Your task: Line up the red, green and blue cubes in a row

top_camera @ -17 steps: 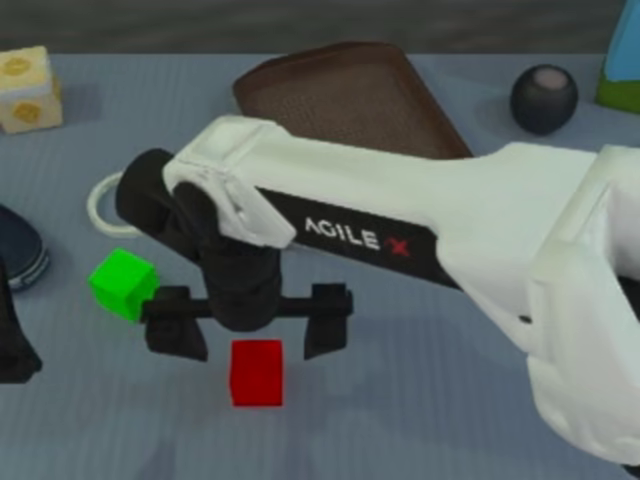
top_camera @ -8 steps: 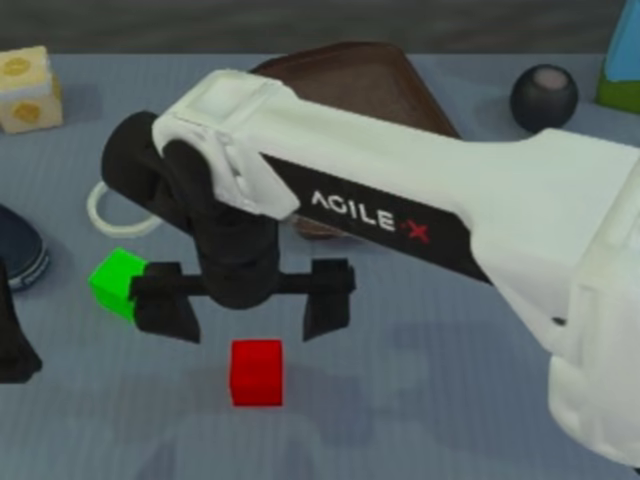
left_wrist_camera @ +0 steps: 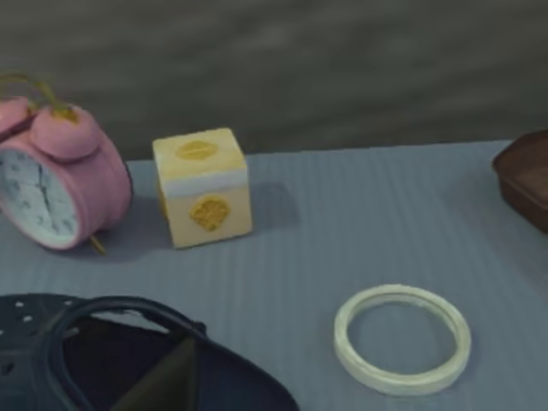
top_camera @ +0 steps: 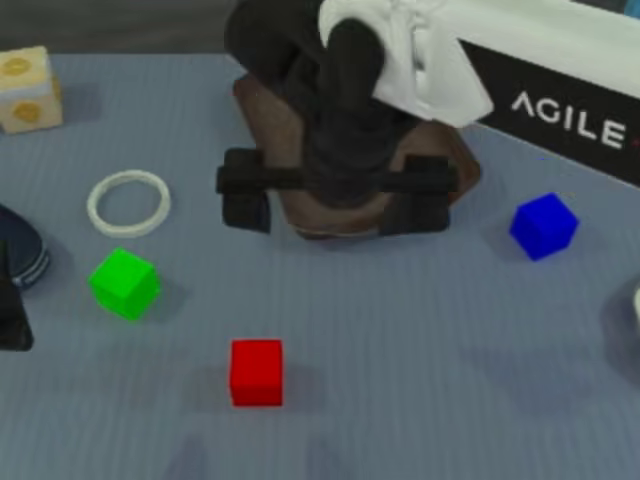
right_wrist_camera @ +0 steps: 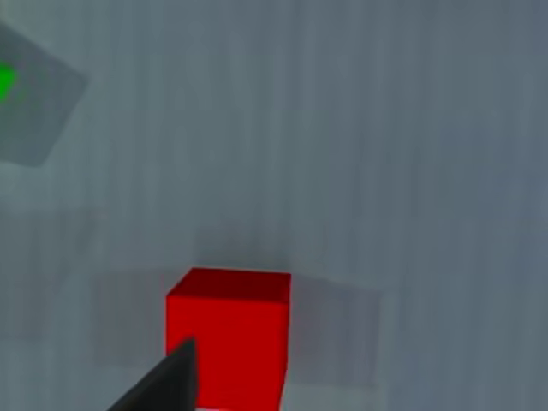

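Observation:
The red cube sits near the table's front, left of centre. The green cube lies to its left and a little farther back. The blue cube rests at the right. My right gripper hangs open and empty high above the table's back middle, well away from all three cubes. In the right wrist view the red cube lies below, with one dark fingertip in front of it. My left arm is parked at the left edge.
A white ring lies behind the green cube. A brown tray is mostly hidden under the right gripper. A cream block stands at the back left, beside a pink alarm clock. A dark blue shoe lies at the left edge.
My right arm has risen and drawn back from the red cube toward the rear, still open. The whole ring and the blue cube have come into sight.

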You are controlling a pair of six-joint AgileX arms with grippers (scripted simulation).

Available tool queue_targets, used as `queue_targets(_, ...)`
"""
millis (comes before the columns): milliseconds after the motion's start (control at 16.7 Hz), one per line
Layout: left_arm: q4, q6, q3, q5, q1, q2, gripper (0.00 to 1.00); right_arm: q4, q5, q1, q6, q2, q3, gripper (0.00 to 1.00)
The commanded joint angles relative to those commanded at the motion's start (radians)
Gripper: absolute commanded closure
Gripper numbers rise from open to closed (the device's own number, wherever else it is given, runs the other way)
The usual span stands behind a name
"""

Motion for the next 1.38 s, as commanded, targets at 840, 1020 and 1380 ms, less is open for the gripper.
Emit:
queue_targets(840,-0.616,0.197,0.833,0.006,-0.111,1.253,0.00,0.732,0.032,-0.571,-0.590,-1.515,-1.348,0.00)
queue_targets(1020,-0.722,0.232,0.986,0.006,-0.130,1.457,0.00,0.884,-0.012,-0.665,-0.678,-1.743,-1.582,0.00)
queue_targets(1380,-0.843,0.277,1.190,0.005,-0.154,1.701,0.00,1.111,-0.097,-0.783,-0.773,-2.030,-1.868,0.00)
